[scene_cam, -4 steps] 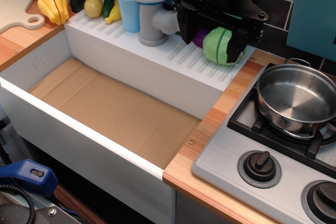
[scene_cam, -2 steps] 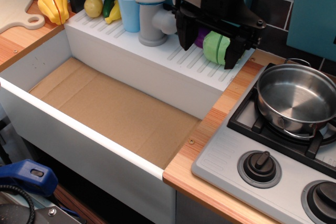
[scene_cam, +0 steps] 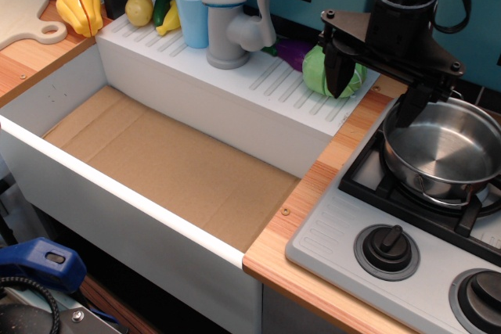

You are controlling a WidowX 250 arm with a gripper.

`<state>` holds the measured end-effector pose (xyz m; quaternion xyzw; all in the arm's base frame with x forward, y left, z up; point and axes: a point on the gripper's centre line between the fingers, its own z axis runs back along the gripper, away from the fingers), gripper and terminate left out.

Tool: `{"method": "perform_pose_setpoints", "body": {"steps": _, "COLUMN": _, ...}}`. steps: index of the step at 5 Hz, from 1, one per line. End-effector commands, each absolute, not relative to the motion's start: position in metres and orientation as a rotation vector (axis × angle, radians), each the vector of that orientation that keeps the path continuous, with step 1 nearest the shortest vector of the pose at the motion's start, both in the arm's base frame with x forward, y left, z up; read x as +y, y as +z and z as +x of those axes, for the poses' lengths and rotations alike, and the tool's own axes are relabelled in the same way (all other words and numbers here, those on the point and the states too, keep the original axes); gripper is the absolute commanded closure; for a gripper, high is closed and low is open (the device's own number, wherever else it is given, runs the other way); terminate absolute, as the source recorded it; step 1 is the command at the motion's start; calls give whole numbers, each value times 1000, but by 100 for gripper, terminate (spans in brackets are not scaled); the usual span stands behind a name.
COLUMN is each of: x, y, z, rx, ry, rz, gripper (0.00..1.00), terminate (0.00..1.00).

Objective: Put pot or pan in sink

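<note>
The shiny steel pot (scene_cam: 443, 149) sits on the back left burner of the toy stove (scene_cam: 376, 201), at the right. The sink (scene_cam: 168, 163) is the large white basin with a brown floor, at the left and centre, with nothing in it. My black gripper (scene_cam: 372, 104) hangs open between the sink's ridged back ledge and the pot. Its left finger is in front of the green toy vegetable, and its right finger is at the pot's left rim. It holds nothing.
On the ledge (scene_cam: 258, 84) stand a grey tap (scene_cam: 228, 25), a blue cup (scene_cam: 190, 10), a lemon (scene_cam: 139, 8), a purple toy (scene_cam: 293, 52) and a green toy vegetable (scene_cam: 319, 68). Two stove knobs (scene_cam: 387, 248) are in front. A cutting board (scene_cam: 27, 17) lies far left.
My gripper has moved to the right, from over the sink's back ledge to the pot's left rim. The tap's handle now shows. The pot has not moved.
</note>
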<state>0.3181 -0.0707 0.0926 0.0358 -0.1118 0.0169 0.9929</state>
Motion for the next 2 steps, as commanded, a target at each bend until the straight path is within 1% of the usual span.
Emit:
{"method": "perform_pose_setpoints", "body": {"steps": 1, "x": -83, "y": 97, "z": 343, "rx": -287, "ry": 36, "rz": 15, "gripper": 0, "terminate": 0}}
{"method": "perform_pose_setpoints", "body": {"steps": 2, "x": -82, "y": 86, "z": 359, "rx": -291, "ry": 18, "rz": -3, "gripper": 0, "terminate": 0}}
